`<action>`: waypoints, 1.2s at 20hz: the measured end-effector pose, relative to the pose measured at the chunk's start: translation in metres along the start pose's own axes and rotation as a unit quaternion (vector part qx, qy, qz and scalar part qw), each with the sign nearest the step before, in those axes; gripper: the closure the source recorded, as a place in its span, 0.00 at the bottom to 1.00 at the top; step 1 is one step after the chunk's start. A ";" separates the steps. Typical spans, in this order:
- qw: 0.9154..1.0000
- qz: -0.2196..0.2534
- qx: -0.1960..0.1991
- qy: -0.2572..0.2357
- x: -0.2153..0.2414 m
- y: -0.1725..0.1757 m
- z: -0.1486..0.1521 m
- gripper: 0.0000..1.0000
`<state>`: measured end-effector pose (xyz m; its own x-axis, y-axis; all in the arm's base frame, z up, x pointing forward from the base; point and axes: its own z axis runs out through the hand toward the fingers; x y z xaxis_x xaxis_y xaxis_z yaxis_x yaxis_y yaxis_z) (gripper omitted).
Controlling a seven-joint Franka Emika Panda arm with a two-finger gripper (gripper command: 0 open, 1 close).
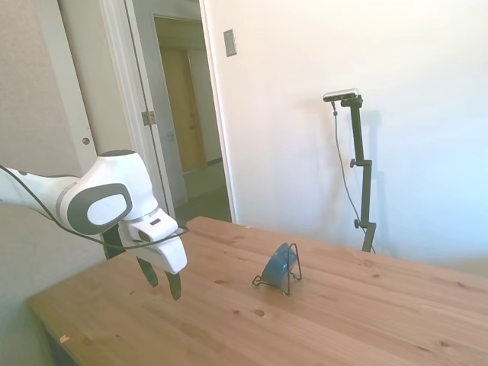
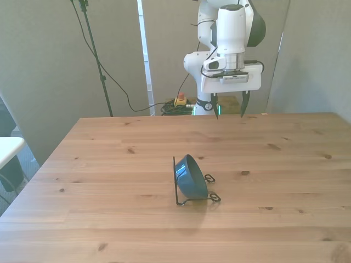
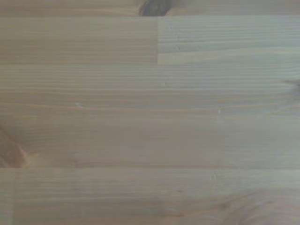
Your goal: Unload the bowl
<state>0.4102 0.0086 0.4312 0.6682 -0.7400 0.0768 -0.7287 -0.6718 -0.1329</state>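
Near the middle of the wooden table (image 2: 109, 164), the bowl (image 2: 190, 176) stands on edge in a thin dark wire stand (image 2: 193, 198), its open side turned toward the front view's right. Well apart from it, toward the far edge of the table, the gripper (image 2: 230, 106) hangs above the wood with its two dark fingers (image 2: 243, 104) spread wide and nothing between them. Close up, the wrist view shows only bare planks with a few dark knots.
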 end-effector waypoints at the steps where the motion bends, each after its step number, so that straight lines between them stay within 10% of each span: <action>1: 1.000 -0.001 -0.001 0.000 0.000 0.000 0.000 0.00; 9: 0.997 0.043 0.014 0.063 0.051 -0.043 -0.026 0.00; 24: 0.960 0.222 -0.041 0.167 0.202 -0.088 -0.006 0.00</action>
<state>0.6086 -0.0819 0.4644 0.2135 -0.9137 0.3459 -0.9491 -0.2779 -0.1482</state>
